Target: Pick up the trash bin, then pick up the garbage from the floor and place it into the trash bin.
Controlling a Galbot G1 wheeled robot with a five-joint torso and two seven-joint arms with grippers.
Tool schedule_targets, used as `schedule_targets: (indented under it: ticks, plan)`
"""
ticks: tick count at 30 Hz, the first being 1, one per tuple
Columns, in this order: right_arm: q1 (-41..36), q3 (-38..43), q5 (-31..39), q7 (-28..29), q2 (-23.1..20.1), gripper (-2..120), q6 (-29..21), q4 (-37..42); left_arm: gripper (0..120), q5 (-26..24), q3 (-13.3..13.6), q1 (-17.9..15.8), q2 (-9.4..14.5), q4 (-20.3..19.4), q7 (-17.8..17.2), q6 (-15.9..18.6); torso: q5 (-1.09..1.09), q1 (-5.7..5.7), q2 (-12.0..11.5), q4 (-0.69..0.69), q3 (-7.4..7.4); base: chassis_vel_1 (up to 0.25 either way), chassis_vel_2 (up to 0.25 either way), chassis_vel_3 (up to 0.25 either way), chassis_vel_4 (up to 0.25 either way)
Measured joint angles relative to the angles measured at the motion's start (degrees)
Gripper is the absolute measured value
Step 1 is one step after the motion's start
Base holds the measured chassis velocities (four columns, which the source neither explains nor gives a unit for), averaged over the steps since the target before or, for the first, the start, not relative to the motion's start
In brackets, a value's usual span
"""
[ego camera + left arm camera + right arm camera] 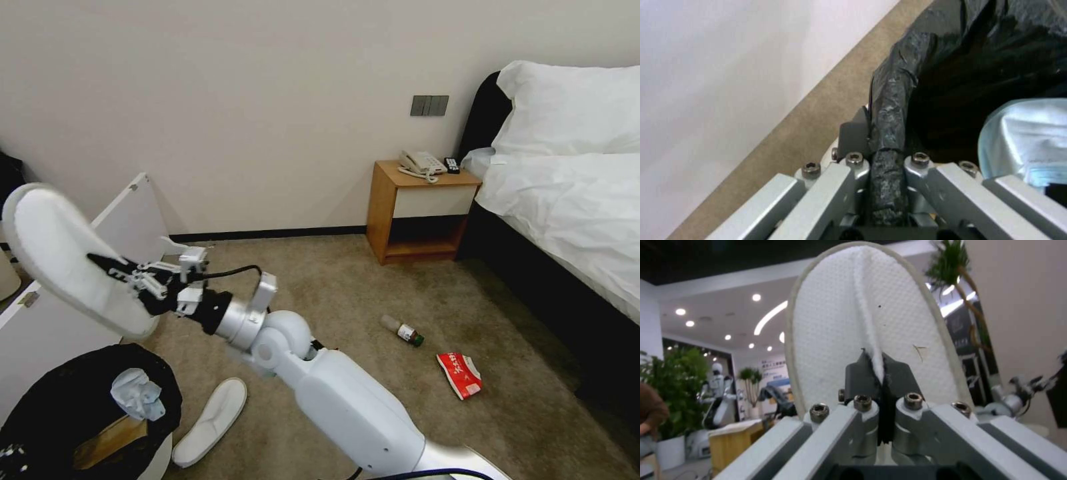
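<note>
Beige carpet [347,287] runs to a wooden nightstand [417,210] and bed [567,200]. Right gripper [123,273] has its fingers clamped on a white slipper [63,257], raised above the trash bin [73,400]. Left gripper [884,156] pinches the bin's rim. Another slipper [212,420], a bottle [402,331] and a red packet [460,375] lie on the carpet.

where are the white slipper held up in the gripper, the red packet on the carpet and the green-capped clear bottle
white slipper [60,250], head view, middle of its sole
red packet [460,375], head view, its centre
green-capped clear bottle [402,331], head view, its labelled body
</note>
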Motion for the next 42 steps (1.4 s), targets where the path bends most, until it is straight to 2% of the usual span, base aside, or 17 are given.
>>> schedule_targets:
  ticks: [11,36,38,39,41,42]
  plan:
    - [-1.0,-5.5,0.0,-0.8,-0.3,0,0.3,-3.3,3,0.9,1.4,-0.3,-1.3,-1.8,-0.4,0.0,0.0,0.0,0.0,0.02,0.0,0.0,0.0,0.0,0.0]
    - [-2.6,-9.3,-1.4,-2.1,-0.5,0,3.8,-11.0,3,0.4,1.8,-0.3,-1.8,-2.8,-0.9,0.0,0.01,0.0,0.0,0.02,0.0,0.0,0.0,0.0,0.0]
    - [-2.6,-9.5,-1.6,-1.6,-0.5,8,4.2,-11.5,3,0.4,1.8,-0.2,-1.8,-2.8,-0.9,0.0,0.01,0.0,0.0,0.02,0.0,0.0,0.0,0.0,0.0]
    - [-2.6,-9.5,-1.6,-1.6,-0.5,8,4.2,-11.5,3,0.4,1.8,-0.2,-1.8,-2.8,-0.9,0.0,0.01,0.0,0.0,0.02,0.0,0.0,0.0,0.0,0.0]
    - [-2.6,-10.6,-1.7,-1.0,-0.5,19,4.7,-11.7,3,0.4,1.8,-0.3,-1.7,-2.8,-0.9,0.0,0.01,0.0,0.0,0.03,0.0,0.0,0.0,0.0,0.0]
    - [-2.6,-10.6,-1.7,-1.0,-0.5,19,4.7,-11.7,3,0.4,1.8,-0.3,-1.7,-2.8,-0.9,0.0,0.01,0.0,0.0,0.03,0.0,0.0,0.0,0.0,0.0]
